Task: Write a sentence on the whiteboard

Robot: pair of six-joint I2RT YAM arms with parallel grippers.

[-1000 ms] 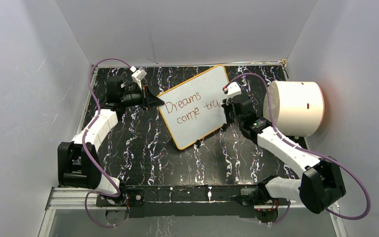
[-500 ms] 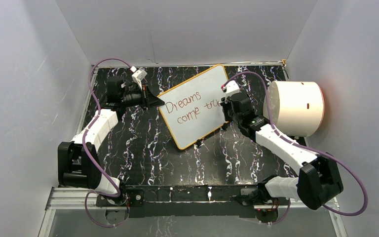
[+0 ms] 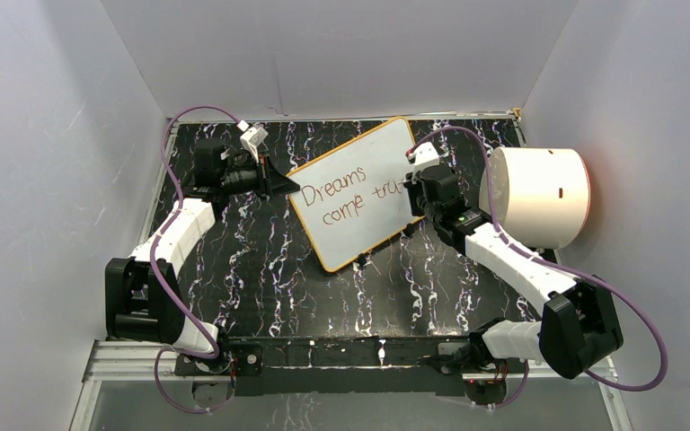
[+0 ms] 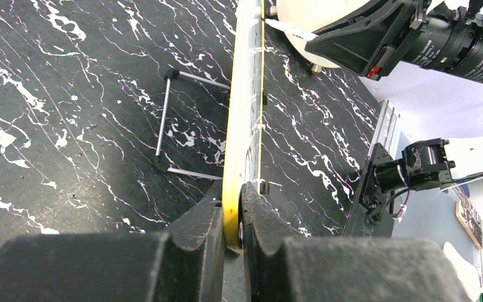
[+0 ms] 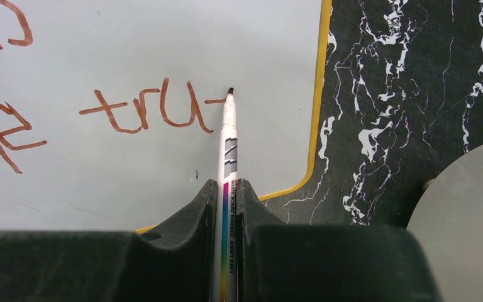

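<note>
Left claw [image 4: 233, 211] is pinched on the yellow rim of the whiteboard [image 3: 364, 232], which sits far-centre on the table [image 3: 260, 269]. Right claw [image 5: 226, 189], clamped on the marker [image 5: 227, 135], has edged along the line. A fresh stroke past "tru" suggests the last letter is underway.

— What do the arms look like on your end?
— On my overhead feed the left arm [image 3: 175, 235] and right arm [image 3: 508, 260] match: smooth white shells on the long links, black housings at the joints. The biggest housing on each is a boxy black block [image 3: 130, 301].
— Cables?
— I see one purple cable [image 3: 172, 135] running outside each arm, and a small white camera mount [image 3: 252, 137] at each wrist.
— And the grippers?
— My wrist views show the left gripper [image 4: 234, 220] and right gripper [image 5: 226, 195] up close: matte black, with chunky fingers [image 4: 195, 233] that narrow to wedge-shaped tips.
</note>
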